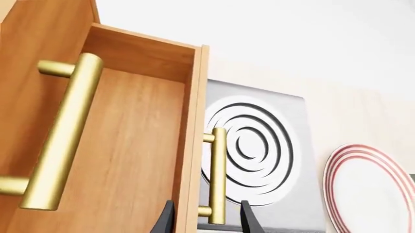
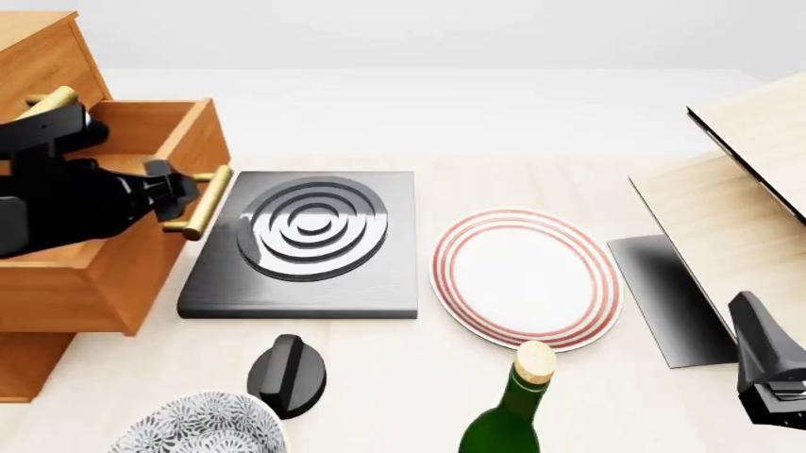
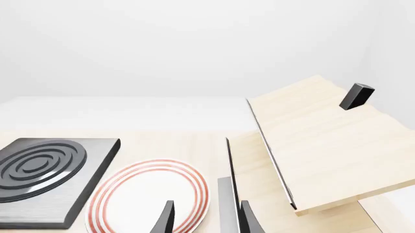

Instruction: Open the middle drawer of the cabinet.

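The orange-brown cabinet (image 2: 38, 47) stands at the table's left. Its middle drawer (image 2: 89, 293) is pulled out towards the stove plate, and its empty inside (image 1: 136, 145) shows in the left wrist view. My left gripper (image 2: 174, 189) is over the drawer's front. Its fingers stand apart on either side of the brass bar handle (image 1: 218, 160), with a gap on both sides. The handle also shows in the front view (image 2: 202, 209). The top drawer's handle (image 1: 61, 141) is closed in above. My right gripper (image 2: 768, 377) is open and empty at the front right, shown also in the right wrist view (image 3: 206, 218).
A black stove plate (image 2: 315, 236) lies just right of the drawer. A red-rimmed plate (image 2: 527, 274) is beside it. A green bottle (image 2: 516, 415), a black knob-like thing (image 2: 287, 376) and a patterned bowl (image 2: 202, 429) are at the front. A pale wood box (image 2: 743, 208) stands at the right.
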Controlling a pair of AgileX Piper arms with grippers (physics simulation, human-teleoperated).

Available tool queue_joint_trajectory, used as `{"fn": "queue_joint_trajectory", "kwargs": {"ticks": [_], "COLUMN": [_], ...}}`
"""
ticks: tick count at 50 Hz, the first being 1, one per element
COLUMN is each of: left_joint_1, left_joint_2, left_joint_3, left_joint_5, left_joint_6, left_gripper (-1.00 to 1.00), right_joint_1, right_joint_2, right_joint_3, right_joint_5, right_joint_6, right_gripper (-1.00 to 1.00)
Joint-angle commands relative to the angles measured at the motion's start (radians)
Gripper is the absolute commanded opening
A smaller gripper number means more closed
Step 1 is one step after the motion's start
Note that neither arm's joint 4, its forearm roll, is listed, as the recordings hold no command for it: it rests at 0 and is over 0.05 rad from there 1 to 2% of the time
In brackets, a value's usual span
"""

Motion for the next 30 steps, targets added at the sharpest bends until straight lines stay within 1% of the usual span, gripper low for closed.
{"fn": "queue_joint_trajectory", "kwargs": {"ticks": [1, 30], "left_joint_1": [-0.035, -0.103], "left_joint_2": [-0.007, 0.033], "left_joint_3": [0.001, -0.015], "left_joint_5": [0.002, -0.022], "left_joint_6": [-0.021, -0.036], "left_gripper": [1.0, 1.0], "right_joint_1": [0.001, 0.001], "right_joint_2": [-0.005, -0.005], "right_joint_3": [0.0, 0.0], "right_joint_5": [0.002, 0.002], "right_joint_6": [0.002, 0.002], "right_gripper": [1.0, 1.0]}}
